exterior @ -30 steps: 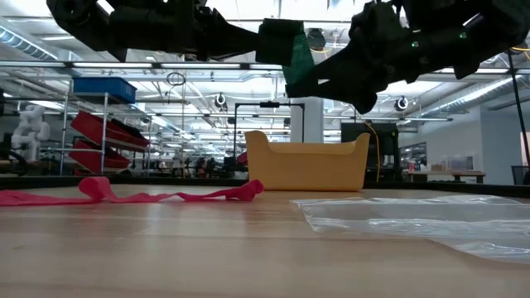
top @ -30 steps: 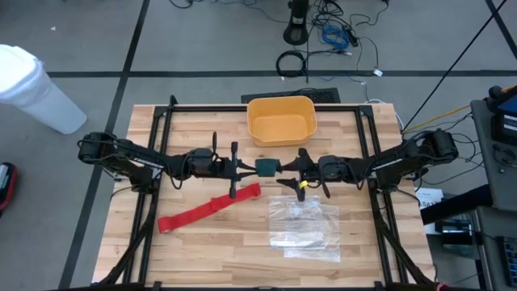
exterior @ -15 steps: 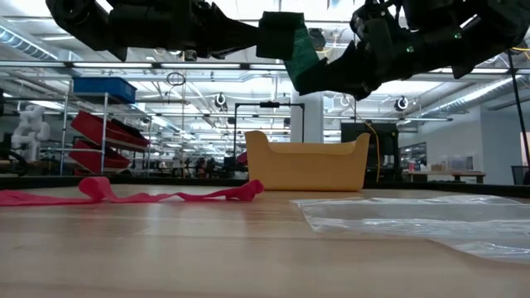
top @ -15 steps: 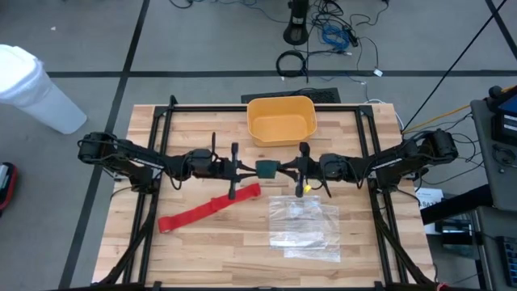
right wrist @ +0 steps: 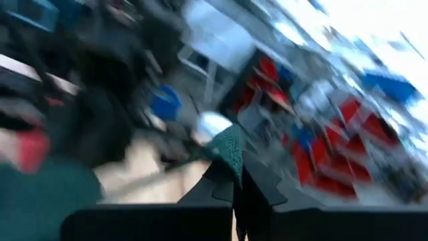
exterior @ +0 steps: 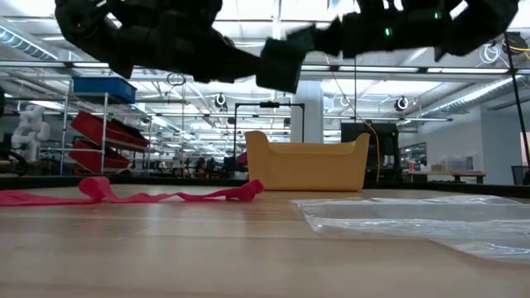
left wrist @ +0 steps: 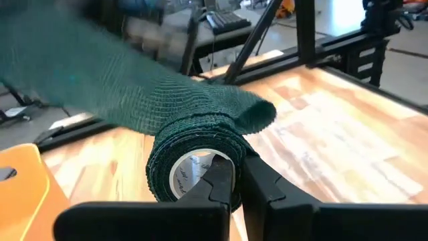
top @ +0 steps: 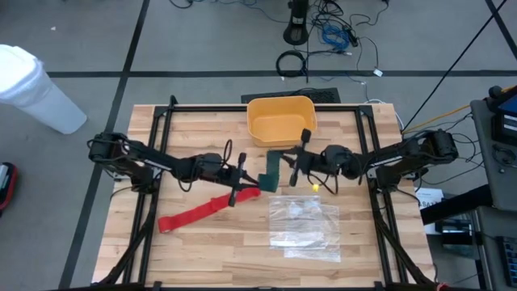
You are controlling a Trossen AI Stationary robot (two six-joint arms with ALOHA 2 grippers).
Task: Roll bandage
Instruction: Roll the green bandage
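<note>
Since 1 s back: right gripper (top: 291,166) has shut on the loose end of the green roll (top: 272,171), and left gripper (top: 254,178) has swung away from the bin (top: 281,120), toward the red bandage (top: 206,208), drawing out a short band of wrap btwn the 2 grippers.

Left fingers (left wrist: 224,179) are together, clamped on the roll's wall, w/ one finger inside the core. Right fingers (right wrist: 221,177) are pinched tight on the wrap's green tip. Both grippers hang above the table (top: 194,255), just on the near side of the bin.

Counts:
- 1 red bandage: flat, unrolled, lying on the table diagonally, near-left of the bin; its far end sits under the left gripper. Neither gripper touches it.
- 1 green roll, up in the air.
- 1 yellow bin at the table's far edge.
- 2 clear bags (top: 305,226), flat on the table, near side of the bin, right of the bandage.
</note>
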